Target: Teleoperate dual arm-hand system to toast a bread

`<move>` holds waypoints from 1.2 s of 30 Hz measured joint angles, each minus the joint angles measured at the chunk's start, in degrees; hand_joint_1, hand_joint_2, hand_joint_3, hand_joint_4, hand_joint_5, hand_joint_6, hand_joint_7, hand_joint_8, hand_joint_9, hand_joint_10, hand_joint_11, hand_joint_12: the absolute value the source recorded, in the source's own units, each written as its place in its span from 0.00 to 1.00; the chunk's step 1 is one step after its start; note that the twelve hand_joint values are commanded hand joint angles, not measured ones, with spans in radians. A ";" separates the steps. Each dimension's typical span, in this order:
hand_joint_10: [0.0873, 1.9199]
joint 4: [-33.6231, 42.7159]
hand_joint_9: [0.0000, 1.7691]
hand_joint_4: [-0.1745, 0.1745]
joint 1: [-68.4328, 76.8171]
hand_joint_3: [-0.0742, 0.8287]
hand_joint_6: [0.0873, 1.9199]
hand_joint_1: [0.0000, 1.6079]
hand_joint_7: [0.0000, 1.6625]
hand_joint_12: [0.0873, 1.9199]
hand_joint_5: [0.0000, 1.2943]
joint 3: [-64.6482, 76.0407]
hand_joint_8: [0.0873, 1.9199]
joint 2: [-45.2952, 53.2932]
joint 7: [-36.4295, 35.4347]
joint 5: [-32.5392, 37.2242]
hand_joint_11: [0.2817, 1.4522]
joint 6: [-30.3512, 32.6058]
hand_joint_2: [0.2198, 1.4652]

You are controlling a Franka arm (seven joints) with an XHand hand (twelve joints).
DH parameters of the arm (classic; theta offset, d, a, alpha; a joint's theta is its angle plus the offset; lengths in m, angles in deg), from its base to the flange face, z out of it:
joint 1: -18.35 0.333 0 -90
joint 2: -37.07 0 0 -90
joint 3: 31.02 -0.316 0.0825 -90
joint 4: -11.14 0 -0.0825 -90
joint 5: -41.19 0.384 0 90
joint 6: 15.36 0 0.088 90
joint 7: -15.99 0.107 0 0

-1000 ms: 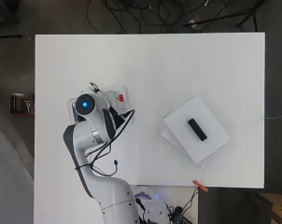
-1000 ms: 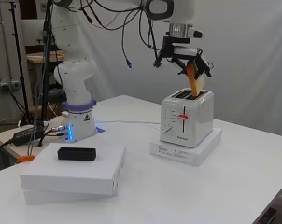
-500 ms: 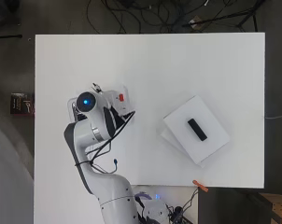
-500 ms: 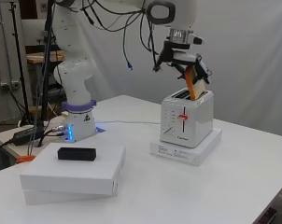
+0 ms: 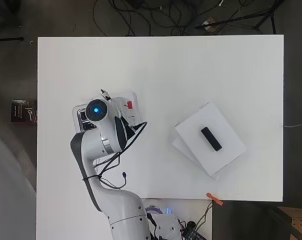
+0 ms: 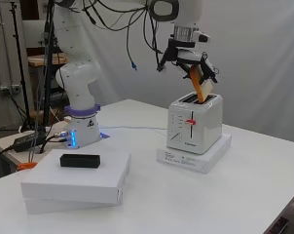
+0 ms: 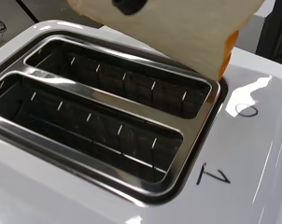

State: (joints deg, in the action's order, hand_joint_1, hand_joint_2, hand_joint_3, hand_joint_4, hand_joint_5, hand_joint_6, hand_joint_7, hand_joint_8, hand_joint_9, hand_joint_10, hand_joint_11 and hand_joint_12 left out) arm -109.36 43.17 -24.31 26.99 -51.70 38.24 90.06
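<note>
Above the toaster (image 6: 194, 121), the hand (image 6: 190, 62) had its fingers pinched on the bread slice (image 6: 203, 87), held tilted with its lower corner dipping at the far slot (image 7: 131, 79). Insertion looked barely begun; seating it and pressing the lever (image 6: 189, 121) remained. Both slots stood empty, with clear table (image 6: 264, 180) all round.

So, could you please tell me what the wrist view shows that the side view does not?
Only the wrist view looks down into the toaster's two slots, both empty, with the bread slice just above one of them. Only the side view shows the hand curled round the slice, the red lever, the flat white box under the toaster, and the black block on stacked white boxes. Both show the toaster and the bread.
</note>
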 joint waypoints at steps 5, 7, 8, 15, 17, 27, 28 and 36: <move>0.46 -2.61 0.57 0.00 -0.30 0.08 0.74 0.84 0.58 0.00 0.57 -0.40 0.43 -1.32 0.82 -0.15 0.35 0.29 0.74; 0.46 -2.47 0.57 0.00 -0.33 0.08 0.73 0.84 0.59 0.00 0.57 -0.65 0.42 -1.27 1.88 -0.58 0.36 0.07 0.74; 0.46 -2.32 0.57 0.00 -0.34 0.08 0.73 0.85 0.59 0.00 0.57 -0.76 0.42 -1.26 2.19 -0.78 0.36 0.03 0.74; 0.45 -3.37 0.55 0.00 -0.56 0.08 0.75 0.84 0.57 0.00 0.57 -1.92 0.46 -3.21 2.35 -0.55 0.34 0.48 0.75; 0.44 -3.06 0.55 0.00 -0.57 0.08 0.75 0.84 0.58 0.00 0.58 -2.26 0.45 -2.26 1.02 -0.27 0.34 0.25 0.74; 0.40 -3.08 0.63 0.00 -0.82 0.08 0.67 0.85 0.65 0.00 0.57 -3.17 0.35 0.60 -0.61 1.24 0.42 1.48 0.71; 0.40 -3.17 0.63 0.00 -0.89 0.08 0.66 0.85 0.65 0.00 0.57 -3.01 0.35 0.68 -0.46 1.02 0.44 1.73 0.71; 0.00 2.11 0.25 0.62 -1.86 0.08 0.00 0.10 0.25 0.00 0.37 -3.71 0.00 4.27 15.47 0.75 0.09 -5.79 0.61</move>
State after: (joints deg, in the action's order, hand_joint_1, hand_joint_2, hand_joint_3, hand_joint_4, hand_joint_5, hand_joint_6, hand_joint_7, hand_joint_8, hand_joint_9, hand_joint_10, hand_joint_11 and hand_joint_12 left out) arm -107.24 41.31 -28.02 31.25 -36.23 38.99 84.27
